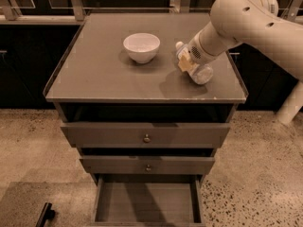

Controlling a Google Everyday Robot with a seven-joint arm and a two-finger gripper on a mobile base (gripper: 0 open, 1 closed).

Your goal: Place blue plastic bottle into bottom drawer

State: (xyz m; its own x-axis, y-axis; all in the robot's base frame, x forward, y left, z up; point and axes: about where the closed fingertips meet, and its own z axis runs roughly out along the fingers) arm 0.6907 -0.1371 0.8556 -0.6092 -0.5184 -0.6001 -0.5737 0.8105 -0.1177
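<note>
The blue plastic bottle (201, 73) lies tilted over the right part of the tabletop (104, 74), with its white cap pointing up toward the back and its base toward the right edge. We cannot tell whether it rests on the surface or is just clear of it. The arm (246, 18) reaches in from the right and ends at the bottle. The bottom drawer (147, 202) stands pulled out below the two upper drawers (144, 135), its flat floor bare and well apart from the bottle. The white bowl (141, 47) sits near the bottle, to its left. The tool (186, 63) is right against the bottle's upper side, near the cap, and it is pinching the bottle. We judge the step in hand to be securing the grasp. To do it well we would want a firm hold across the body, not the cap, then a straight lift clear of the raised rim and the bowl before swinging forward and down to the drawer.
</note>
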